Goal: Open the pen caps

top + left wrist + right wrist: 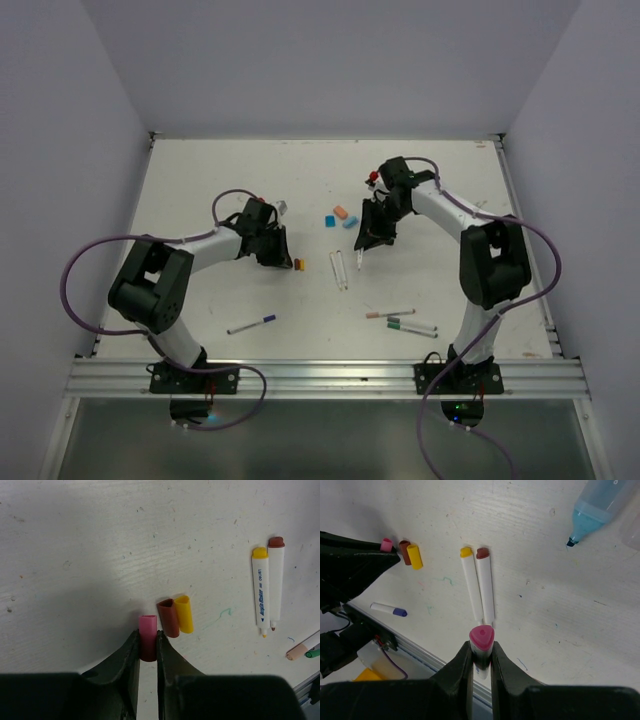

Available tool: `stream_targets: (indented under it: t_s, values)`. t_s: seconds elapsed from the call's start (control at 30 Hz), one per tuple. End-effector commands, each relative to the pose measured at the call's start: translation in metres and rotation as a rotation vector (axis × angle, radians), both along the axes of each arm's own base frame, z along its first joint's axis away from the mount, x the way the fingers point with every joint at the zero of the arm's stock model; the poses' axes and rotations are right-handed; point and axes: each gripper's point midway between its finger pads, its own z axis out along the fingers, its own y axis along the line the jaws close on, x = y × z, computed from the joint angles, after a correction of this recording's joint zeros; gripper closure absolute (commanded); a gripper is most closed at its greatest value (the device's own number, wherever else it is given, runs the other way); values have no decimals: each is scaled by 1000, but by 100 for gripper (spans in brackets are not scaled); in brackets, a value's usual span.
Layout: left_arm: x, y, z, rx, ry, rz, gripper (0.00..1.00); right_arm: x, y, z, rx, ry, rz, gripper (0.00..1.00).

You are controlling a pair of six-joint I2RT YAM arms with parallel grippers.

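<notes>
Now we see the left hand (pixel 148 636) pinching a pink cap (pixel 147 624), the right hand (pixel 481 649) pinching a pink-ended pen (pixel 482 637).

A white, lightly speckled table (pixel 200 190) sits between plain pale lavender walls (pixel 330 60). An aluminium rail (pixel 330 373) runs along its near edge.

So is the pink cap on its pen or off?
Off. The pink cap sits alone in the left gripper, with no pen in it; the right gripper holds a pink-ended pen apart from it.
</notes>
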Motion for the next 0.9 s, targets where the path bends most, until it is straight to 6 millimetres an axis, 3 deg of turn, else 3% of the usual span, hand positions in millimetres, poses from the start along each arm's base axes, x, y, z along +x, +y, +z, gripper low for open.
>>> stream_targets:
  t_s: [0.0,0.67,0.87]
  values:
    - [2,-1,4,-20,-20,9,82,-3,-4,-10,-26,8,18,100]
    - [-6,1,3,-24,-11,-1,69,8,-3,-39,-85,41,35,100]
    - [2,5,16,1,-48,7,56,12,3,-45,-122,33,61,100]
